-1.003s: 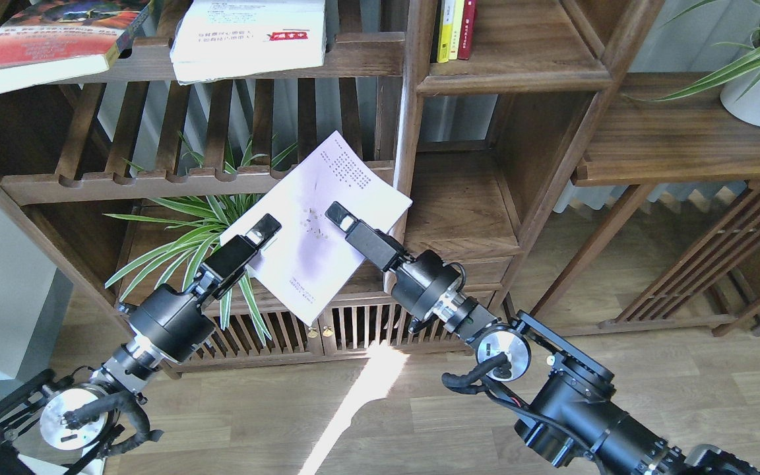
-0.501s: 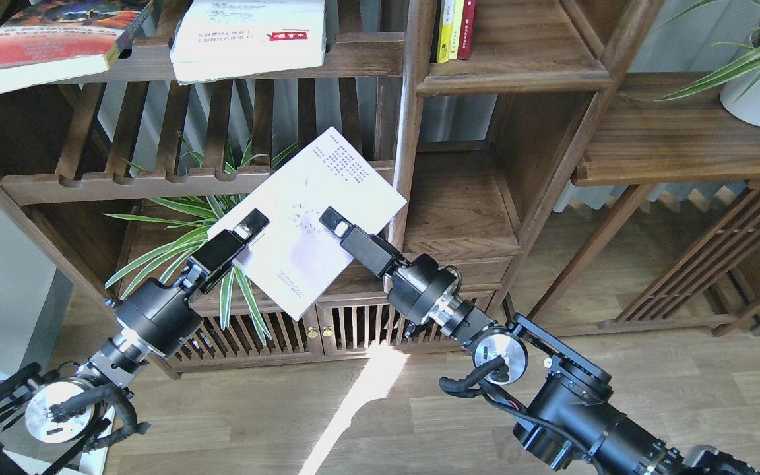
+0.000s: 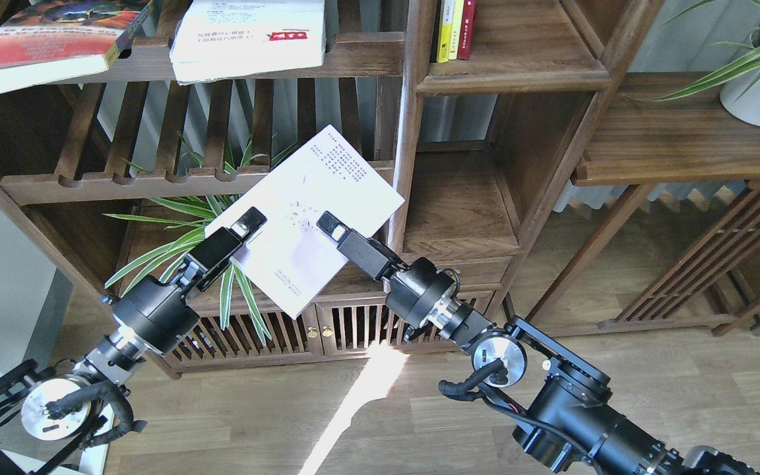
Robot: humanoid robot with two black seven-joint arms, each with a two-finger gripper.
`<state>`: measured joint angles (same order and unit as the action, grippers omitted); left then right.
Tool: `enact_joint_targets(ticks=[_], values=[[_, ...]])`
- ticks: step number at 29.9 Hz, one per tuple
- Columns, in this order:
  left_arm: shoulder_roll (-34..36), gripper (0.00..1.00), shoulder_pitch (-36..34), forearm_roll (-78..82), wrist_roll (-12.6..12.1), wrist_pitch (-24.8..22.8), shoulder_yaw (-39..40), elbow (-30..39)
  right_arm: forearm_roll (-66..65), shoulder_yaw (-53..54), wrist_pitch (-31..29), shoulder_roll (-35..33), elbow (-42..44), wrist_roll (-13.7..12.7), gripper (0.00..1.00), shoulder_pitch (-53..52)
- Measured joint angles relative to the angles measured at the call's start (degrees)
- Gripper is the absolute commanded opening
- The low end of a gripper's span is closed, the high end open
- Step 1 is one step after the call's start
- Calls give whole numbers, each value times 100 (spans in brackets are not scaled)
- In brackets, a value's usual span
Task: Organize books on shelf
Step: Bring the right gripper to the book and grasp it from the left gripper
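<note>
Shelving behind gripper-covered thin white book (image 3: pixel 307 218)

The shelf (image 3: pixel 459 211) is dark-brown wood with a smooth, faintly satin plank floor showing grain. The thin white book (image 3: pixel 314 198) has a matt paper cover. Both arms are black with a dull sheen, with bright metal discs at the wrists. The floor (image 3: pixel 419 422) is pale wood-look boards.

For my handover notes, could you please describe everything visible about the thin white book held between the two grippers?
The thin white book is a flat paperback with small dark print near its upper corner and lower edge. It hangs tilted in the air before the slatted rack, resting on no shelf. The left gripper meets its left edge; the right gripper lies over its cover.
</note>
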<state>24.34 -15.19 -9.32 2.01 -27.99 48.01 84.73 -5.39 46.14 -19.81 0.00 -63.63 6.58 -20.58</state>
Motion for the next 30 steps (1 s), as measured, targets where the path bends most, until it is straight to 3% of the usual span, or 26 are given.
enact_joint_targets(ticks=[4, 23, 30], values=[[15, 2, -1, 0, 1, 0, -9, 0, 13, 0, -135, 0, -5, 6, 74, 5], [-50, 2, -42, 5, -22, 0, -94, 27, 169, -79, -297, 0, 0, 1, 76, 28], [-55, 2, -128, 8, -16, 0, -165, 51, 177, -79, -297, 0, 1, 1, 72, 29]])
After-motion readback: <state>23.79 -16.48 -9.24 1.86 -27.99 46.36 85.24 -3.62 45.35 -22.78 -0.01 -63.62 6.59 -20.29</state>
